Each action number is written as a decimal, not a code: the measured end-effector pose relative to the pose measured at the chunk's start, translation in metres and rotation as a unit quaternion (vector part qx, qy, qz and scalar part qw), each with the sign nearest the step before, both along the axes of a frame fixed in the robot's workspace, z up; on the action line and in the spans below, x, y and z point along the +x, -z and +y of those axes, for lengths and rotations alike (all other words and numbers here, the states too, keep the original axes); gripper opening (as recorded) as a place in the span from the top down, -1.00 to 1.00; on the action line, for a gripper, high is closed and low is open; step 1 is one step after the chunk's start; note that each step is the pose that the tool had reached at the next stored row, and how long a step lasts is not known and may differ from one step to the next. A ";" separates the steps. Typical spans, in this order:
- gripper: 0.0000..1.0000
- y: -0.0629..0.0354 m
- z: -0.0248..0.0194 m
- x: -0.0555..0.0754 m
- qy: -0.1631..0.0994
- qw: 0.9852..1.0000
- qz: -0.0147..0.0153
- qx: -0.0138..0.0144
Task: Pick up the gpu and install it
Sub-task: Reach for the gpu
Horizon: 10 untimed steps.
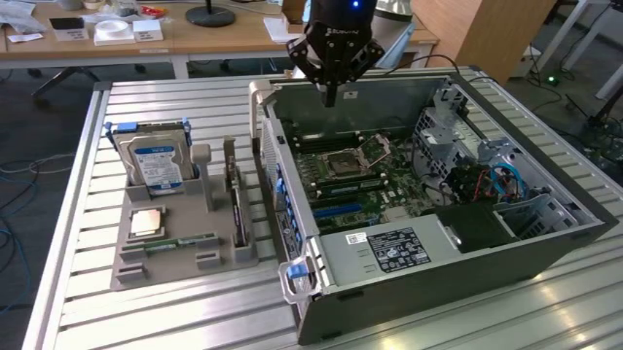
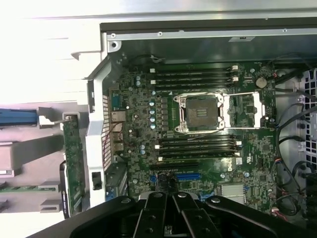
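slatted metal table [image 1: 175, 313]: gpu [image 1: 235, 200] stands on edge in grey holder [image 1: 131, 275], nine o'clock of open case [image 1: 486, 284], exterior view; claw [image 1: 330, 98] together, empty, above case. likely light, stiff, fragile; grip bare top edge.

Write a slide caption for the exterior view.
Shut black claw hovers over the open grey computer case; the thin dark gpu card stands in a grey tray.

The gpu [image 1: 238, 211] is a thin, dark card standing on its long edge in a slot of the grey holder [image 1: 165, 262] on the counter [image 1: 175, 313]. Nothing is touching it. In the exterior view its length runs roughly from twelve to six o'clock. It sits just beside the open computer case [image 1: 438, 292], at nine o'clock from it, and at three o'clock from the hard drive [image 1: 156, 164].
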State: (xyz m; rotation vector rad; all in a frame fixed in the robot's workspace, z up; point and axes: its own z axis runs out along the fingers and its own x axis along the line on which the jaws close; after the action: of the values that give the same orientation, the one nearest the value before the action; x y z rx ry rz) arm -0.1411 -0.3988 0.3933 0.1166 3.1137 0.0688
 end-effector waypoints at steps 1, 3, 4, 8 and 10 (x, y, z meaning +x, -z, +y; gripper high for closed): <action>0.79 0.0000 0.0000 -0.002 0.000 1.000 0.000 0.000; 0.79 0.0000 0.0000 -0.006 0.000 1.000 0.000 0.000; 0.79 0.0000 0.0000 -0.008 0.000 1.000 0.000 0.000; 0.79 0.0000 0.0000 -0.017 0.000 1.000 0.000 0.000; 0.79 0.0001 0.0000 -0.021 0.000 1.000 0.000 0.000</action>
State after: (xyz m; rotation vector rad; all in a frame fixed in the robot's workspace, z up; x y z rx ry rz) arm -0.1622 -0.3989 0.3932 0.1167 3.1136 0.0689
